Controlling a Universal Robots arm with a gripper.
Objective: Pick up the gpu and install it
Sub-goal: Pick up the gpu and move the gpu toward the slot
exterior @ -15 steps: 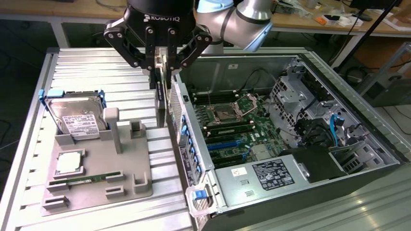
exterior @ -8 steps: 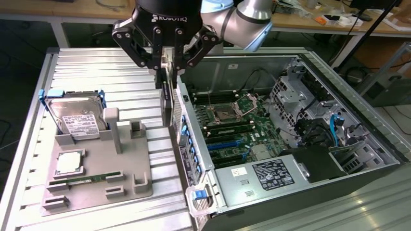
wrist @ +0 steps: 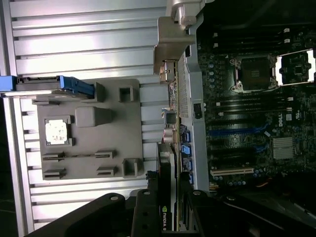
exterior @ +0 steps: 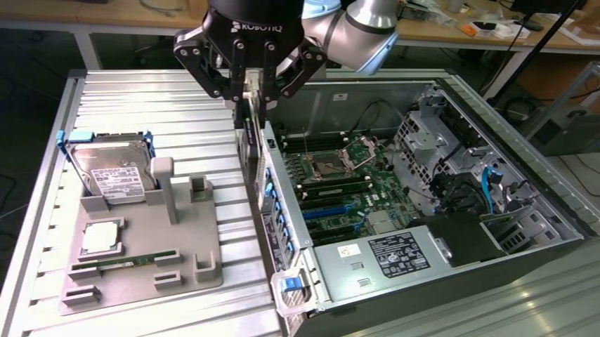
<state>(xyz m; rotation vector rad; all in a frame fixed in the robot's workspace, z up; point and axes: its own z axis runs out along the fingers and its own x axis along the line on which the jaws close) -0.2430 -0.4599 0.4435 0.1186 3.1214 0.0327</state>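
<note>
Jaws clenched on the gpu (exterior: pixel 253 140): the 2 fingers of the gripper (exterior: pixel 249 97) pinch the card's upper edge, and the card hangs edge-on straight below them. In the wrist view the gpu (wrist: pixel 170 123) runs away from the gripper (wrist: pixel 173 197) as a thin strip, with its silver bracket (wrist: pixel 173 39) at the far end.

Card position: directly under the jaws, along the near wall (exterior: pixel 281 225) of the open computer case, clear of the gray fixture tray (exterior: pixel 150 260). Contact between card and wall: cannot tell.

Toward the exterior view's right of the jaws and lower: motherboard (exterior: pixel 347 189) with its open CPU socket (exterior: pixel 333 167).

Toward the exterior view's left of the jaws and lower: the fixture tray on the ribbed metal table (exterior: pixel 140 98). On it:
- 1 hard drive (exterior: pixel 112 172), white label, blue frame, leaning in a slot
- 1 square processor chip (exterior: pixel 101 239), lying flat
- 1 narrow green memory stick (exterior: pixel 126 263), standing on its long edge in holders, just beside the chip
</note>
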